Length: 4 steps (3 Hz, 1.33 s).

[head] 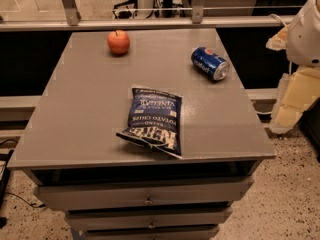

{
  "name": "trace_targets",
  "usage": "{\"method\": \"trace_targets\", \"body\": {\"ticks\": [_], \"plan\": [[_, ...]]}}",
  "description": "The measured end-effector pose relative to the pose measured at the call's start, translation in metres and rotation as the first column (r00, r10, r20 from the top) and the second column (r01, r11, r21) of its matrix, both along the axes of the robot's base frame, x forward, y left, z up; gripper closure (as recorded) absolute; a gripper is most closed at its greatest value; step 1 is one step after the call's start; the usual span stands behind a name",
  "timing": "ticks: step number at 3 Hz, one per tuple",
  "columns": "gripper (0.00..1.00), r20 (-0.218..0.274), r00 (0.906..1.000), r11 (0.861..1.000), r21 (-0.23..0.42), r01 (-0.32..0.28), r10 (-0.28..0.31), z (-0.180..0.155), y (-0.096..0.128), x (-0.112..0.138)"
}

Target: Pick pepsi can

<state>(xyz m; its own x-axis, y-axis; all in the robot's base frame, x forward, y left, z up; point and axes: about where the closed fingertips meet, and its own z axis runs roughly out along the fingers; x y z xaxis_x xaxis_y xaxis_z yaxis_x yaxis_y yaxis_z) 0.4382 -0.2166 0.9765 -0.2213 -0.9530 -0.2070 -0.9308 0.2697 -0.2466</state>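
Three items rest on the grey tabletop (90, 114). The pepsi can (210, 63) lies on its side near the back right edge, silver end turned front-right, nothing touching it. A red apple (118, 42) stands back left, well apart from the can. A dark-blue potato chip bag (152, 120) lies flat at centre front. The pincer (296, 100) hangs off the tabletop's right side, apart from the can; whether it is clenched or released cannot be told.

The pepsi can (210, 63) is lying on its side, upper right of the frame. It's blue, logo up, silver end pointing lower right. The gripper (295, 101) is off at the right edge, well apart from it.
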Motion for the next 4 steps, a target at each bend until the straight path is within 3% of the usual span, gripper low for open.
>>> {"method": "trace_targets", "body": {"ticks": [1,2,3,4], "plan": [[0.00,0.003,1.0000,1.000,0.001,0.000,0.000,0.001,0.000,0.000],[0.00,0.038,0.9990,0.999,0.029,-0.024,0.023,-0.004,0.007,0.023],[0.00,0.076,0.9966,0.997,0.062,-0.037,0.032,-0.006,0.013,0.052],[0.00,0.119,0.9929,0.990,0.138,-0.012,-0.004,-0.010,0.025,0.105]]}}
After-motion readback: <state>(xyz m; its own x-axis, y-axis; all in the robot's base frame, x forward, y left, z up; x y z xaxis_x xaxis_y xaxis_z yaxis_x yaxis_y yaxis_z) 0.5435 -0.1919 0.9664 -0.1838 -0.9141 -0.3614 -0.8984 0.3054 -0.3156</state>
